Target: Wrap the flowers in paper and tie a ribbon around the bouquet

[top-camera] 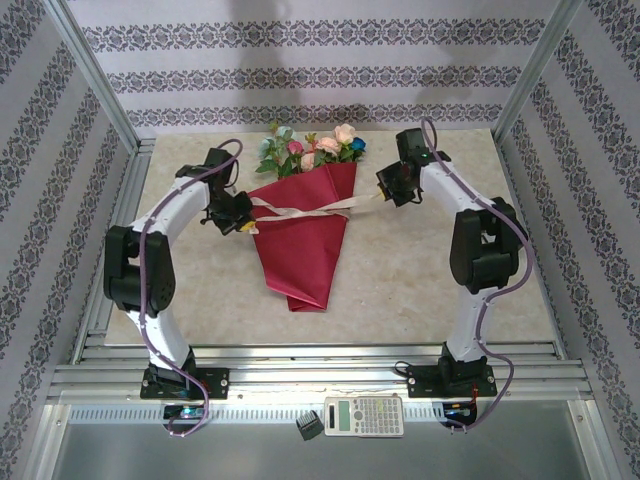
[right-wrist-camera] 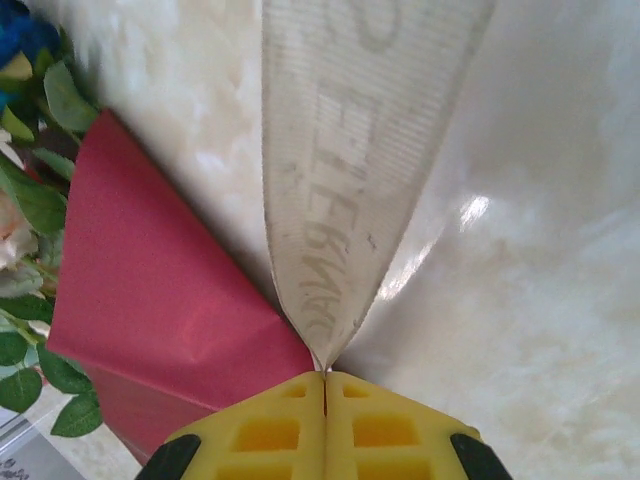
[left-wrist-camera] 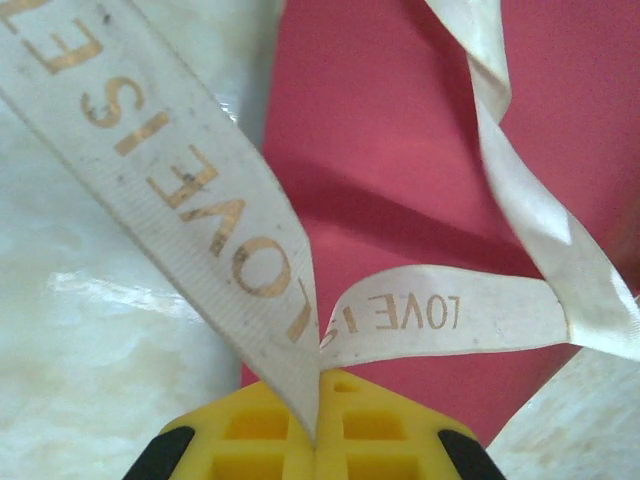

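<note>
Top view: beige marbled table (top-camera: pixel 420 280), patterned walls (top-camera: pixel 300 80) around. Mid-table, the bouquet (top-camera: pixel 305 245), with flowers (top-camera: pixel 310 150) toward the far edge and the ribbon (top-camera: pixel 300 212) stretched across its wide upper part between left gripper (top-camera: pixel 243 225) and right gripper (top-camera: pixel 383 190).

Left wrist view: yellow pads (left-wrist-camera: pixel 250 440) pressed fully together on one ribbon end, lettered LOVE, over the red paper (left-wrist-camera: pixel 400 180).

Right wrist view: pads likewise closed, pinching the other ribbon end — paper edge and leaves at left.

Step in hand, by judgement: tying. Knot not discernible. Next: draw both ends apart evenly — gently, to avoid dragging or crushing the cone.
</note>
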Controlling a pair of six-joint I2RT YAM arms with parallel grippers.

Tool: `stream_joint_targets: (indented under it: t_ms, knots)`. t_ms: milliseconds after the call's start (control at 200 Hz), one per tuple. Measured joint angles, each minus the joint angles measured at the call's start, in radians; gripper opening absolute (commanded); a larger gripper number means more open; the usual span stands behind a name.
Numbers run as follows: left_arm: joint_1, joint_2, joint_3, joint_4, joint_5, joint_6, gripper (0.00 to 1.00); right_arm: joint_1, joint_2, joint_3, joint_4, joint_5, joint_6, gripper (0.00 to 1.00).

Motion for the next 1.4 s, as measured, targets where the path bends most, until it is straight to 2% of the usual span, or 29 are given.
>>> stream_joint_targets:
  t_ms: [215,465,619,779,984,1074,1219,1289,1399]
  knots:
    - [0.087,-0.095,-0.076,-0.003,0.002,-0.078,0.0,-0.103,0.0,-0.009,-0.007,0.001,-0.063,0.0]
    - [0.224,-0.185,-0.259,0.001,-0.004,-0.183,0.0,-0.196,0.008,-0.008,-0.032,0.0,-0.131,0.0]
    - [0.285,-0.179,-0.289,0.006,-0.005,-0.208,0.0,-0.237,0.018,-0.008,-0.041,0.0,-0.156,0.0]
    - [0.297,-0.098,-0.237,0.026,0.0,-0.208,0.0,-0.253,0.048,-0.003,-0.046,-0.005,-0.18,0.0]
    - [0.281,0.06,-0.133,0.044,0.018,-0.196,0.22,-0.253,0.063,-0.004,-0.051,-0.01,-0.201,0.0]
    - [0.266,0.072,-0.108,0.045,0.016,-0.192,0.39,-0.253,0.063,-0.012,-0.049,-0.01,-0.205,0.0]
    - [0.235,0.072,-0.055,0.037,-0.001,-0.206,0.62,-0.253,0.062,-0.039,-0.048,-0.01,-0.21,0.0]
    - [0.209,0.068,-0.05,0.032,-0.01,-0.225,0.7,-0.253,0.062,-0.053,-0.048,-0.01,-0.212,0.0]
    - [0.147,0.032,-0.098,0.034,-0.007,-0.303,0.75,-0.253,0.062,-0.068,-0.048,-0.01,-0.214,0.0]
